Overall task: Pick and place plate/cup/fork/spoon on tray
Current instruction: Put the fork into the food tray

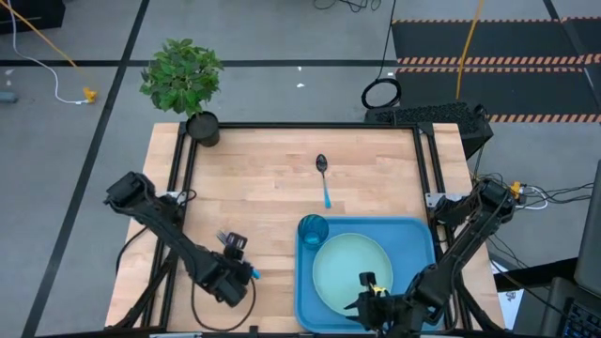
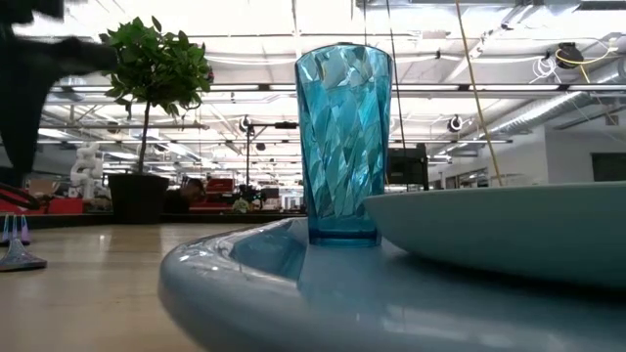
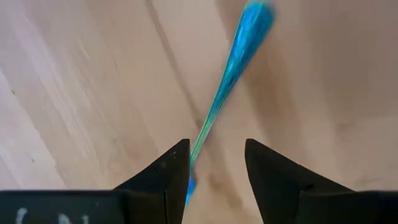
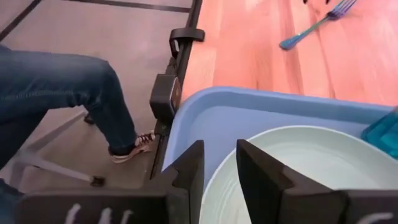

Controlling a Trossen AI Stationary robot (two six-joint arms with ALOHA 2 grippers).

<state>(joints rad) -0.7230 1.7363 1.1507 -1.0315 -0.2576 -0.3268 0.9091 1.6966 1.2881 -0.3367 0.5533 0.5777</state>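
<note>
Left gripper (image 1: 237,256) hovers low over the bare wood left of the tray (image 1: 413,230), fingers parted around the fork (image 3: 233,68), which lies on the table between them, ungripped. On the tray stand the cup (image 1: 313,229) and, touching it, the plate (image 1: 347,272). Beyond the tray lies the spoon (image 1: 323,176). Right gripper (image 1: 374,299) sits over the plate's near edge, fingers narrowly apart, holding nothing.

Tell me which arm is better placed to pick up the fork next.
The left. Its gripper hangs over the fork, jaws open to either side of the handle. The right gripper sits over the plate on the tray, across the table from the fork.
</note>
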